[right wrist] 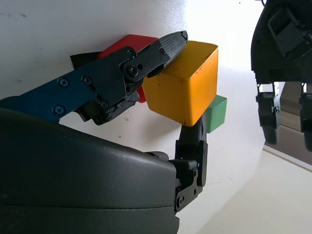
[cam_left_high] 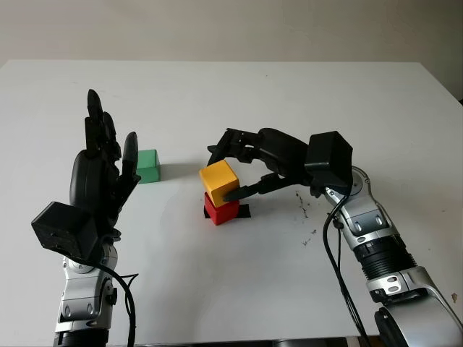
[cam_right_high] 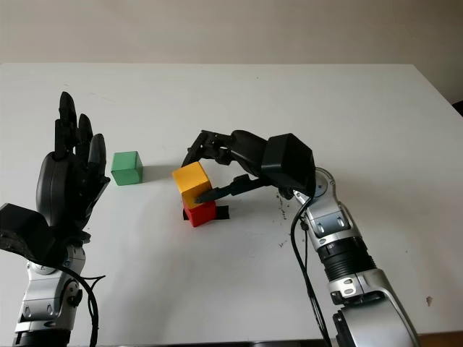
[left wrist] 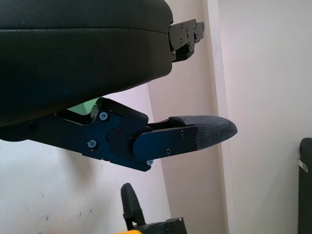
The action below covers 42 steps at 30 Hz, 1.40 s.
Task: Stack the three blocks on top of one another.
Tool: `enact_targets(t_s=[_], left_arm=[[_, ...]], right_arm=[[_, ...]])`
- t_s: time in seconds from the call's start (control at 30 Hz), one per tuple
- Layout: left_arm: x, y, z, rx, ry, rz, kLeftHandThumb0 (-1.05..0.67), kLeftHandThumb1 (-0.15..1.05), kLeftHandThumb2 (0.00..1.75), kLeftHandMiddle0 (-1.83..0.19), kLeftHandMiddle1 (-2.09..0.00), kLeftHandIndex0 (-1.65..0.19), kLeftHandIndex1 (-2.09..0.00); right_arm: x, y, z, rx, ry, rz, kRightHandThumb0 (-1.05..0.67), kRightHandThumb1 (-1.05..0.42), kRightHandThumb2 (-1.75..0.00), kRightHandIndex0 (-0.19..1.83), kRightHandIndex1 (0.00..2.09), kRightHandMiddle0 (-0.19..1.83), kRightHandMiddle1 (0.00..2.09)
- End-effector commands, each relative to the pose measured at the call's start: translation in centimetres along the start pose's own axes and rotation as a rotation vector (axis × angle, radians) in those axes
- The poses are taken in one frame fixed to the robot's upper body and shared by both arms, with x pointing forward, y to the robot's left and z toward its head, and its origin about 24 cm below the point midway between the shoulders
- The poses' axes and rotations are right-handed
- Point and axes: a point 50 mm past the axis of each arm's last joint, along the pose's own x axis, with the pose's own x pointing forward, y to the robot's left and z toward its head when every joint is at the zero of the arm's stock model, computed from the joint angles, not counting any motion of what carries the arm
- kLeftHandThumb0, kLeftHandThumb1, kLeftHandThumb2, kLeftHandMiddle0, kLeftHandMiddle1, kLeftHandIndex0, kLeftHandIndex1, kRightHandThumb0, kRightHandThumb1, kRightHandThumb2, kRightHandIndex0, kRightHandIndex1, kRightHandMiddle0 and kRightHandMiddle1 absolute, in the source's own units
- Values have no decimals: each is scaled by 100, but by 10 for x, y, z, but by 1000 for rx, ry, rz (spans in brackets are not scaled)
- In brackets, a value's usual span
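Left eye view first: the right hand [cam_left_high: 233, 168] has its fingers closed around the yellow block [cam_left_high: 219, 180], which sits on top of the red block [cam_left_high: 221, 210] near the middle of the white desk [cam_left_high: 289, 94]. The yellow one looks a bit twisted and shifted off the red one, so I'd guess squaring it up matters before letting go. The green block [cam_left_high: 147, 165] is off to the left of the stack, apart from it, and it's just beside the raised left hand [cam_left_high: 101, 181], which is open and holding nothing. So the left hand is clearly the nearer one for the green block.

Right eye view: same layout, with a dark patch of tape or marker [cam_right_high: 221, 212] on the desk under the red block.

Left wrist view: mostly the hand's own shell and one finger, with a sliver of green peeking behind it.

Right wrist view: one finger pad presses a side of the yellow block and another finger comes up on its far side; red is behind, green further back.

No writing or logos I can read anywhere.
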Motion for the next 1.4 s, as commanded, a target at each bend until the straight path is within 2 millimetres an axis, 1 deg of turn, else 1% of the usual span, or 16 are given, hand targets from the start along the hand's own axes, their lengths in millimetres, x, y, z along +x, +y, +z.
enact_targets(t_s=[0.0, 0.6, 1.03, 1.2, 1.37], left_arm=[[-1, 0, 3, 2, -16, -1, -67, 105, 52, 17, -6, 19, -3], [0, 0, 4, 5, -17, -4, -66, 105, 53, 17, -5, 19, -4], [-1, 1, 4, 12, -21, -7, -67, 105, 53, 17, -5, 19, -4], [-1, 1, 4, 9, -14, 4, -67, 105, 52, 17, -6, 19, -5], [0, 1, 4, 3, -17, 2, -67, 105, 53, 17, -5, 19, -5]], right_arm=[[1, 0, -1, 0, 0, -4, -46, -96, -5, 28, 3, 34, 155], [0, -3, -4, -28, 32, 0, -46, -96, -5, 28, 4, 34, 155], [-1, -4, -5, -34, 59, 5, -48, -96, -5, 25, 3, 33, 151], [-2, -7, -6, -31, 91, 9, -52, -91, -4, 20, 2, 19, 131], [-3, -8, -5, -91, 108, 32, -61, -85, -5, 8, 1, 6, 87]])
